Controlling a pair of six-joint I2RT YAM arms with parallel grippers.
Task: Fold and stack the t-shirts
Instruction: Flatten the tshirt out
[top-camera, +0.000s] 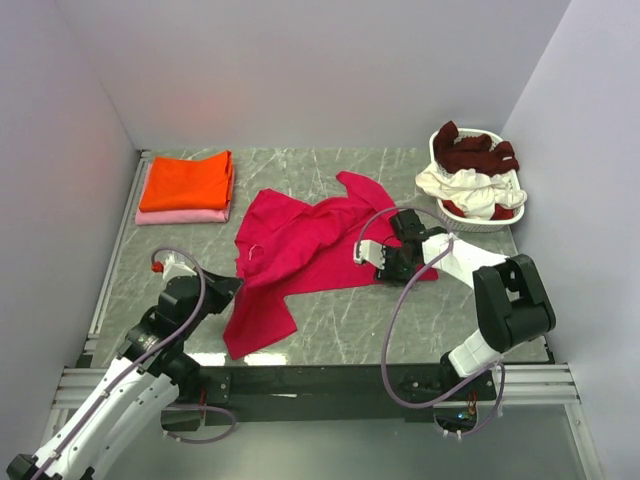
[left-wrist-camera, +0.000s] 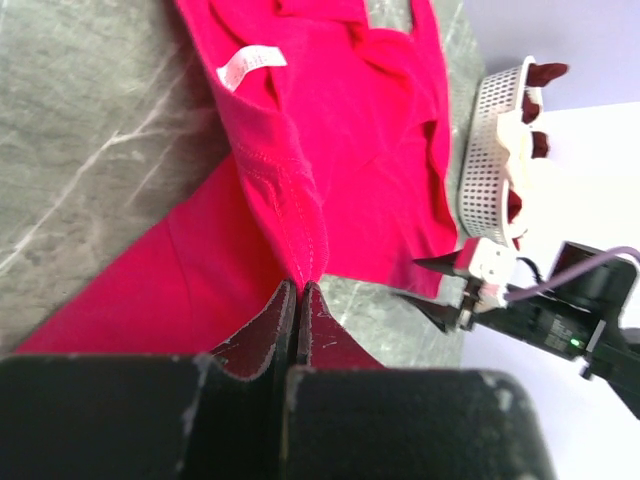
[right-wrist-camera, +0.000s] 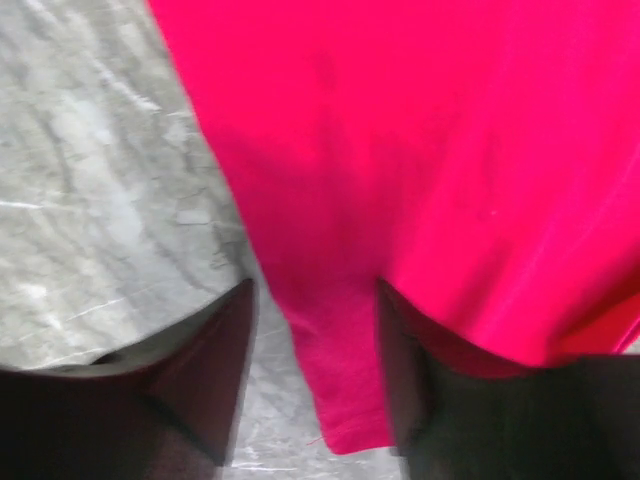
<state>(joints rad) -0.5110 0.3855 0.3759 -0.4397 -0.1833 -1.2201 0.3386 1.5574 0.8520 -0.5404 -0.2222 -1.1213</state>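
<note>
A crimson-pink t-shirt (top-camera: 305, 245) lies crumpled in the middle of the table. My left gripper (top-camera: 222, 290) is at the shirt's left edge. In the left wrist view the left gripper (left-wrist-camera: 298, 290) is shut, with a seamed fold of the shirt (left-wrist-camera: 330, 130) pinched at its tips. My right gripper (top-camera: 370, 258) is at the shirt's right edge. In the right wrist view the right gripper (right-wrist-camera: 315, 290) is open, its fingers astride a corner of the shirt (right-wrist-camera: 400, 180) low over the table. A folded orange t-shirt (top-camera: 187, 180) lies on a folded pale pink one (top-camera: 180, 216) at the back left.
A white plastic basket (top-camera: 480, 222) at the back right holds a dark maroon t-shirt (top-camera: 475, 150) and a white one (top-camera: 465, 188). The basket also shows in the left wrist view (left-wrist-camera: 490, 130). Walls close in the left, back and right sides.
</note>
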